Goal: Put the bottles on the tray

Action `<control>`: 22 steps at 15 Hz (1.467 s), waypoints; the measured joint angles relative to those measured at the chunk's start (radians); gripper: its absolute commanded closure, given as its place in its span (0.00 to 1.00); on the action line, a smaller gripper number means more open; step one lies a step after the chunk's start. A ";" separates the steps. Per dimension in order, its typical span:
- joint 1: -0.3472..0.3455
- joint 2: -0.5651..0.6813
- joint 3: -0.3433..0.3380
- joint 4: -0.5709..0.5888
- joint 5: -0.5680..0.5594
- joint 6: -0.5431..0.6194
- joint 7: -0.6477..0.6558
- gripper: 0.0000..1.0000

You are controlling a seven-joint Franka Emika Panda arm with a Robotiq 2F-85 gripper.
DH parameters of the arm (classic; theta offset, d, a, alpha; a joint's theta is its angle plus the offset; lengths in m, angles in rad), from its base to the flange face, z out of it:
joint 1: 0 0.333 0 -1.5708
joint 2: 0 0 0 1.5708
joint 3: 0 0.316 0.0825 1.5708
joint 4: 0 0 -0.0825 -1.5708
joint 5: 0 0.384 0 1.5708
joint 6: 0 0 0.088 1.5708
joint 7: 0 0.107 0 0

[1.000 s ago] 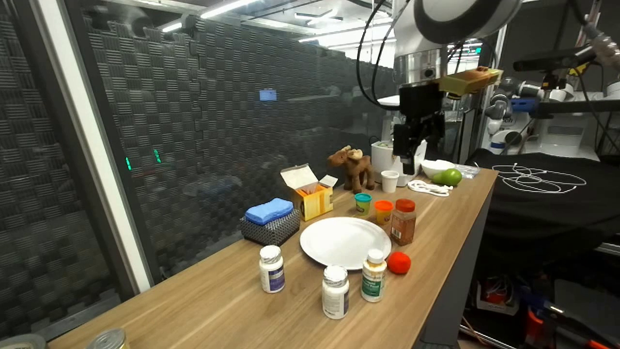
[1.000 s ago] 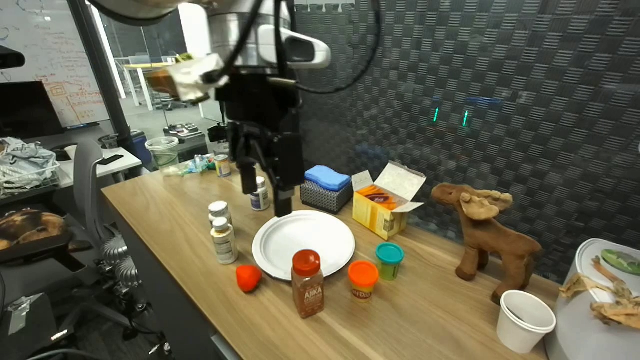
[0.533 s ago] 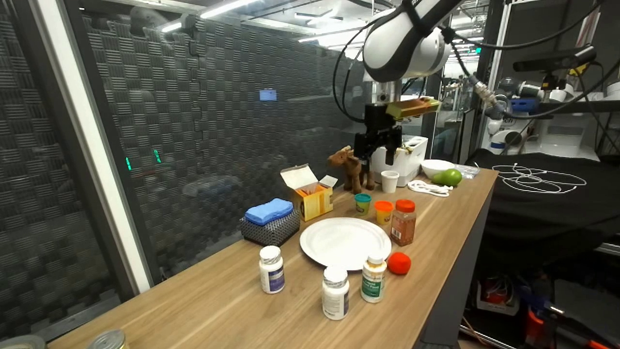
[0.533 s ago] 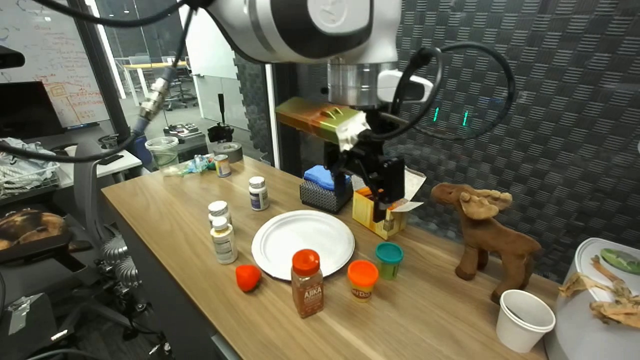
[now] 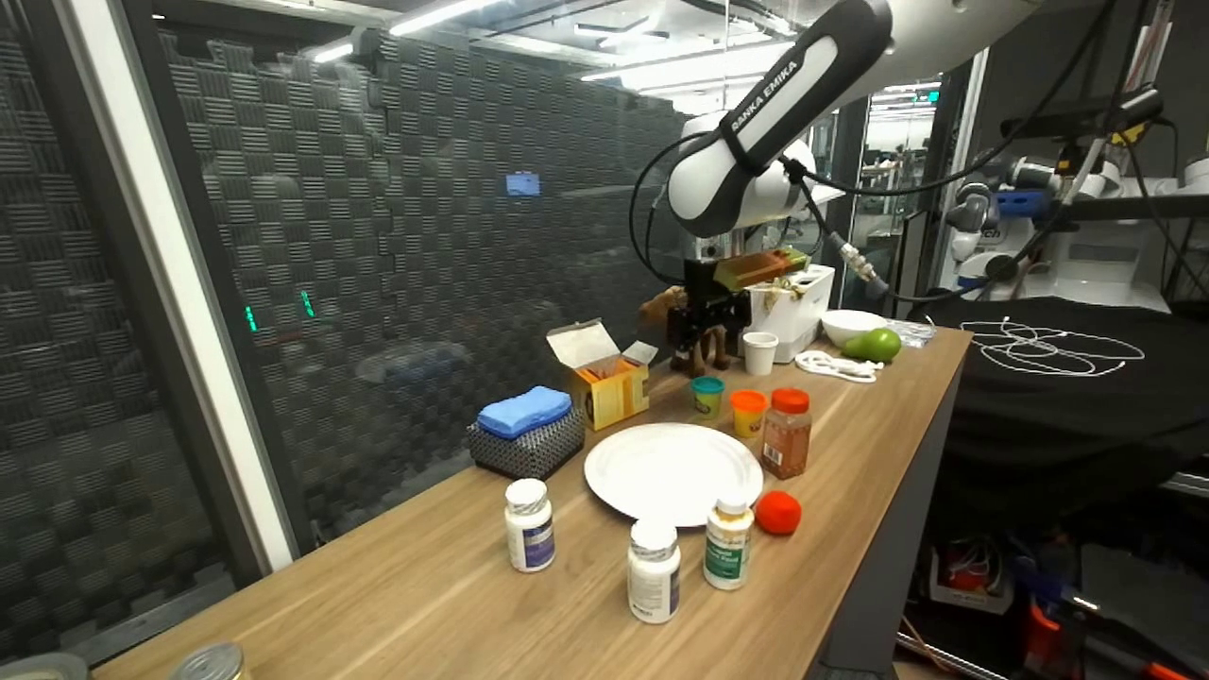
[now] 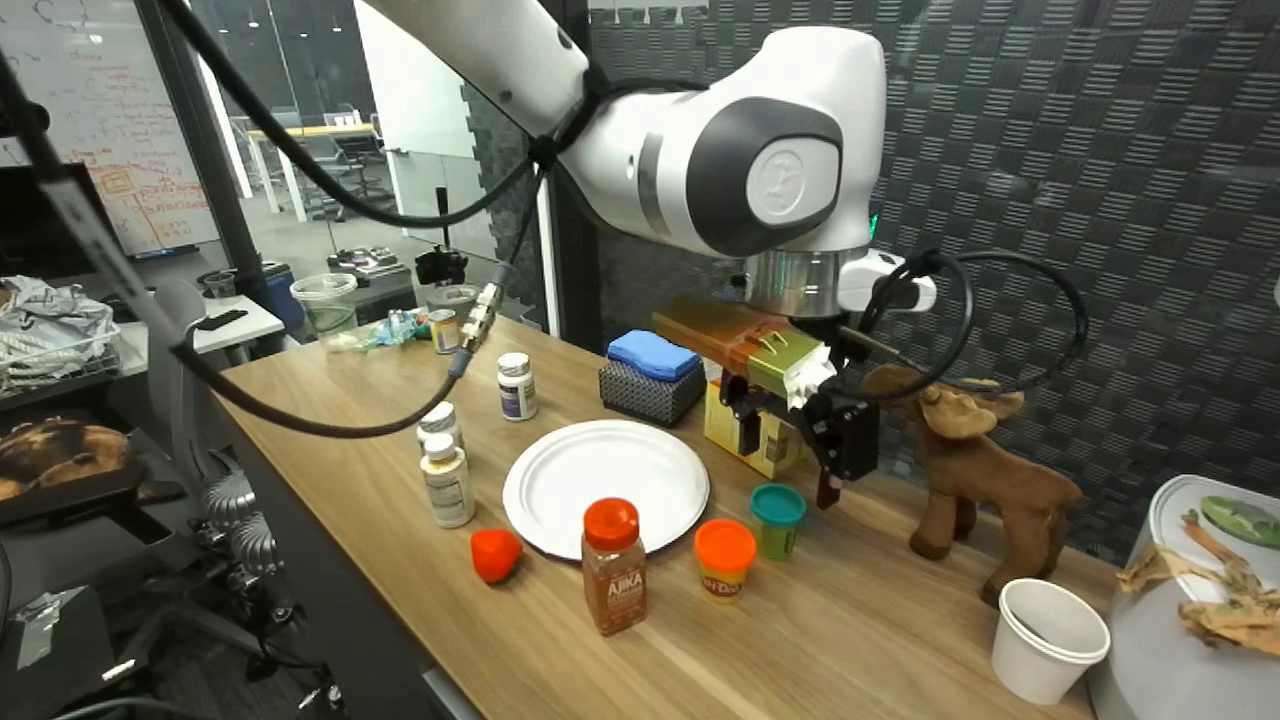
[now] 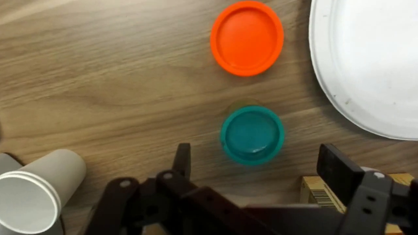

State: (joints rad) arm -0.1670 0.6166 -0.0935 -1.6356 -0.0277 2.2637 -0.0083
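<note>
3 white bottles (image 5: 655, 572) stand off the tray (image 5: 666, 472); the hand (image 7: 254, 153) gapes, presumably to straddle the teal-lidded tub (image 7: 252, 134).

On our wood-grain table (image 5: 406, 586) we see a white plate (image 6: 605, 485), three upright white bottles (image 5: 654, 571) near it, a red-capped bottle (image 6: 615, 575), an orange-lidded tub (image 6: 724, 565), a teal-lidded tub (image 6: 777, 525), a small red object (image 5: 778, 512), a yellow box (image 5: 619, 399), a toy moose (image 6: 985, 480) and a white cup (image 6: 1045, 650).
</note>
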 measured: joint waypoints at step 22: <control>0.077 0.066 -0.018 0.102 -0.085 -0.024 0.048 0.81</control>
State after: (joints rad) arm -0.0903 0.6828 -0.1115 -1.5337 -0.1123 2.2393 0.0402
